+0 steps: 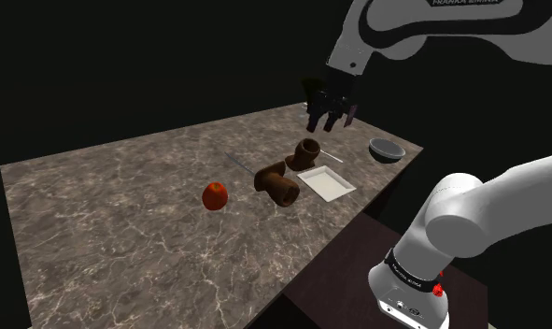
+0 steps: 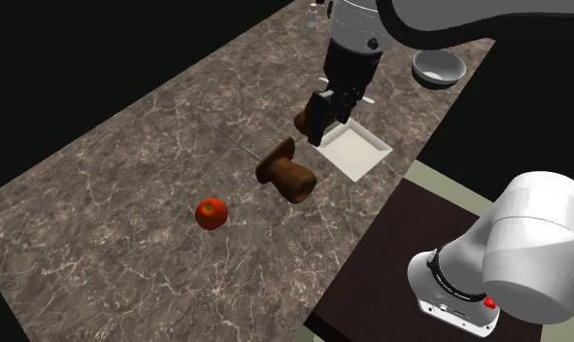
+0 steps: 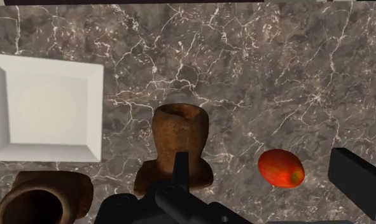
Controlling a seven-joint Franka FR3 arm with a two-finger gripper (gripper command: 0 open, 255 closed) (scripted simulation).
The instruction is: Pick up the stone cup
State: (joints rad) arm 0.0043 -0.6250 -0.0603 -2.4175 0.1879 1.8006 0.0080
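The desk (image 1: 124,215) has a polished marble top, grey-brown with thin pale veins. The cup (image 1: 307,150) stands upright on it, just beside a far corner of the white square plate (image 1: 328,183). It is a short, thick-walled thing with a rough, matt brown surface like stone. The end effector (image 1: 330,121) hangs in the air above it and touches nothing. Its black fingers stand apart, so it is open and holds nothing.

A second brown vessel (image 1: 276,185) of the same rough texture lies on its side near the cup. It has a narrow waist and a wide flared foot. Farther along the desk, well apart from both, sits a smooth red fruit (image 1: 215,195), round and a little glossy.

The shoulder view gives the whole row, together with a grey bowl (image 1: 386,150) near the corner of the desk. In the second exterior view the end effector covers most of the cup, and a brown edge of it shows beside the fingers. The wrist view looks down from above – there the cup shows its dark hollow mouth, the plate its sloping rim and flat middle, and the fruit a greenish patch on one side.
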